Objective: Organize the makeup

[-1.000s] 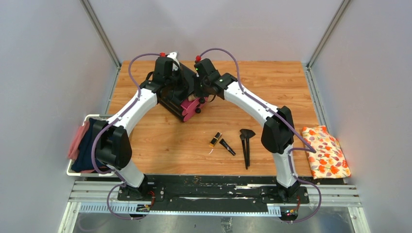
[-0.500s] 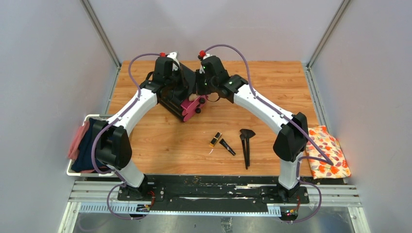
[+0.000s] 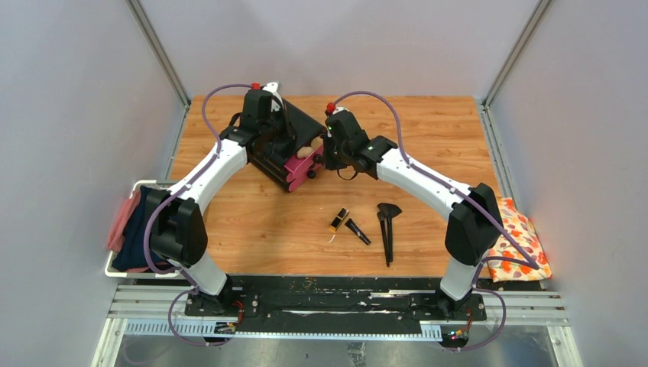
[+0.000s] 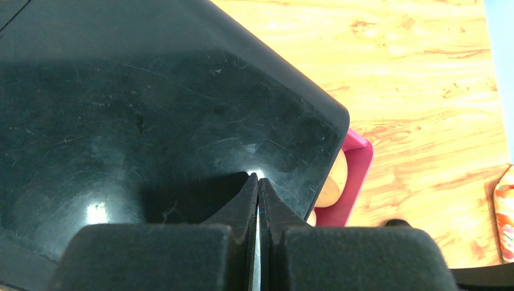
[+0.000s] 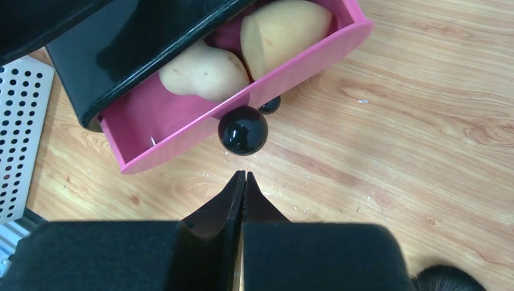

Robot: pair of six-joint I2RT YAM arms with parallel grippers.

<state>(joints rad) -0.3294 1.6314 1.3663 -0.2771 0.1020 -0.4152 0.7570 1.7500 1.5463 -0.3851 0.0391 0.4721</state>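
While pink plastic drawer (image 5: pixel 303 59) sits pulled out of glossy black box (image 3: pixel 302 122), sponges: two beige egg-shaped sponges (image 5: pixel 203 73) inside it, side by side.
Right gripper (image 5: pixel 244 176): fully closed, empty; round black knob (image 5: pixel 242 130) at its 12 o'clock, apart.
Left gripper (image 4: pixel 259 182): closed, empty, over box lid.
Loose makeup: black-and-gold case (image 3: pixel 339 219), short black tube (image 3: pixel 357 231), black long-handled brushes (image 3: pixel 387 229) on wooden table (image 3: pixel 443 130), box's 5 o'clock.

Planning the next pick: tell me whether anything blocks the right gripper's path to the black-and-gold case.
Nothing visible does. The right gripper, shut, is by the drawer knob; only bare table lies between it and the black-and-gold case. The black tube lies beside the case.
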